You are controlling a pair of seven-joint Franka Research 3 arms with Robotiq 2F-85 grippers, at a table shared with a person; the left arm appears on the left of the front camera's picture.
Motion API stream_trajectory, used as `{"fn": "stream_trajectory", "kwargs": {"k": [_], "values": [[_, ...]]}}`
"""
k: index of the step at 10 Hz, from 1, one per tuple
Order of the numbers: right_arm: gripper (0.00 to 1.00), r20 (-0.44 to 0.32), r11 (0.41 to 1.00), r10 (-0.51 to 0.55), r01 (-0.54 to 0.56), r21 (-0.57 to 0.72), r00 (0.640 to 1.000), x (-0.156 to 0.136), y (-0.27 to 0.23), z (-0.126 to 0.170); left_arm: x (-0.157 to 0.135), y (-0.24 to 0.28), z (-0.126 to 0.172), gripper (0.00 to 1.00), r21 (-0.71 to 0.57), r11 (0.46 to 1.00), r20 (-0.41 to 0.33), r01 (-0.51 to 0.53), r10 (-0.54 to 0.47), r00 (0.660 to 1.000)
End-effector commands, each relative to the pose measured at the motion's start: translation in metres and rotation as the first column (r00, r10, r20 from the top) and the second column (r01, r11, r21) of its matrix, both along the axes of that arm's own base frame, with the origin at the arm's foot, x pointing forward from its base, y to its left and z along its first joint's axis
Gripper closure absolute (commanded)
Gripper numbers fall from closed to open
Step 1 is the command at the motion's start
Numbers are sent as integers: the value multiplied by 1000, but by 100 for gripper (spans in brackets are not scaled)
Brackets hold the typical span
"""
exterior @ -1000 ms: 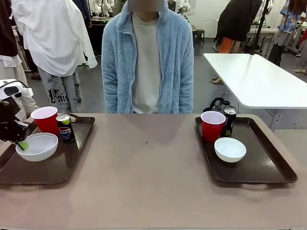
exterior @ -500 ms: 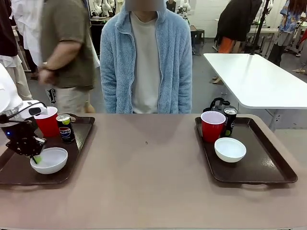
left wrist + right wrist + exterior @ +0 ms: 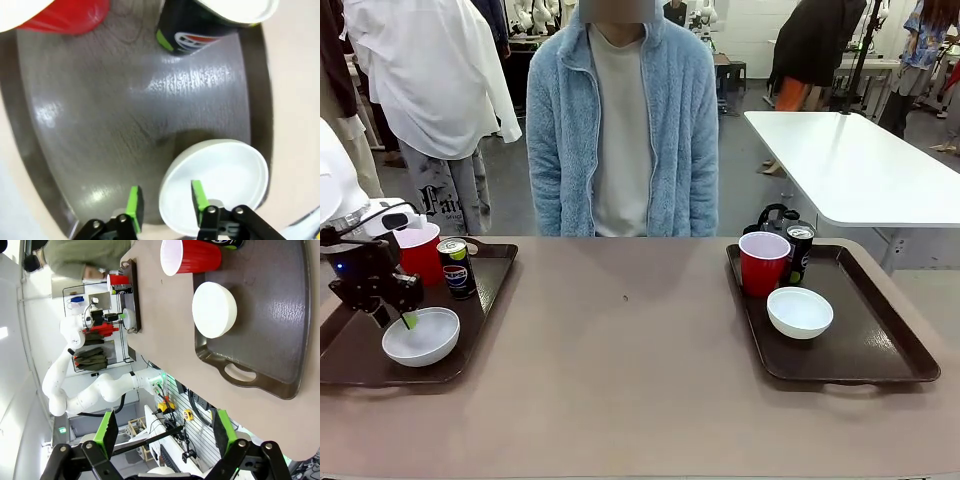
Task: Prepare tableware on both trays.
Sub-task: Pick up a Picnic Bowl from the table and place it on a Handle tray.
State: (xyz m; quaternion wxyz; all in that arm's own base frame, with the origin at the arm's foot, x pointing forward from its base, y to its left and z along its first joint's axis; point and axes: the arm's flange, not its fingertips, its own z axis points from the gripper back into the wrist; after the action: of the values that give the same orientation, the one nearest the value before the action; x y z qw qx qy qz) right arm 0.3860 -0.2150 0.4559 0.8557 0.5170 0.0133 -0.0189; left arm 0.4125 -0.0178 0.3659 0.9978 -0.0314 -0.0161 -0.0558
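Left gripper [image 3: 164, 202]: fingers parted, straddling the near rim of the left bowl [image 3: 215, 185], one pad inside, one outside, neither visibly pressing (a release or a pre-grip, I judge). The bowl sits mouth-up near the front of the left tray [image 3: 480, 330], at the bench's left edge. Behind it the soda can [image 3: 455, 268] and red cup [image 3: 420, 252] stand upright, long axes vertical, at the tray's far end. Right gripper [image 3: 162, 432]: wide open, empty, raised beyond the right tray [image 3: 270, 315].

L gripper [image 3: 163, 202] low, angled down, fingers [image 3: 134, 204] apart; R gripper [image 3: 163, 432] raised high, fingers spread wide.
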Motion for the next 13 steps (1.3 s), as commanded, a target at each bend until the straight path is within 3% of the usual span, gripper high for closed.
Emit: {"fn": "stream_trajectory", "kwargs": {"k": [1, 2, 4, 5, 7, 8, 12, 13], "values": [[0, -6, 1000, -8, 8, -2, 1000, -1, 1, 2, -9, -8, 24, 6, 18, 998, -17, 54, -54, 998], [0, -6, 1000, -8, 8, -2, 1000, -1, 1, 2, -14, -11, 37, 0, 29, 997, -21, 73, -72, 997], [0, -6, 1000, -8, 8, -2, 1000, -1, 1, 2, -25, -13, 63, 0, 32, 995, -17, 92, -92, 996], [0, -6, 1000, -8, 8, -2, 1000, -1, 1, 2, -29, -14, 74, 8, 53, 995, -17, 89, -89, 996], [0, -6, 1000, -8, 8, -2, 1000, -1, 1, 2, -37, -15, 95, 8, 113, 990, -42, 83, -78, 996], [0, -6, 1000, -8, 8, -2, 1000, -1, 1, 2, -30, -15, 76, 8, 47, 995, -17, 83, -82, 996], [0, -6, 1000, -8, 8, -2, 1000, -1, 1, 2, -33, -14, 82, 7, 63, 994, -31, 87, -86, 996], [0, -6, 1000, -8, 8, -2, 1000, -1, 1, 2, -37, -11, 111, 8, -165, 924, 82, 344, -335, 939]]}}
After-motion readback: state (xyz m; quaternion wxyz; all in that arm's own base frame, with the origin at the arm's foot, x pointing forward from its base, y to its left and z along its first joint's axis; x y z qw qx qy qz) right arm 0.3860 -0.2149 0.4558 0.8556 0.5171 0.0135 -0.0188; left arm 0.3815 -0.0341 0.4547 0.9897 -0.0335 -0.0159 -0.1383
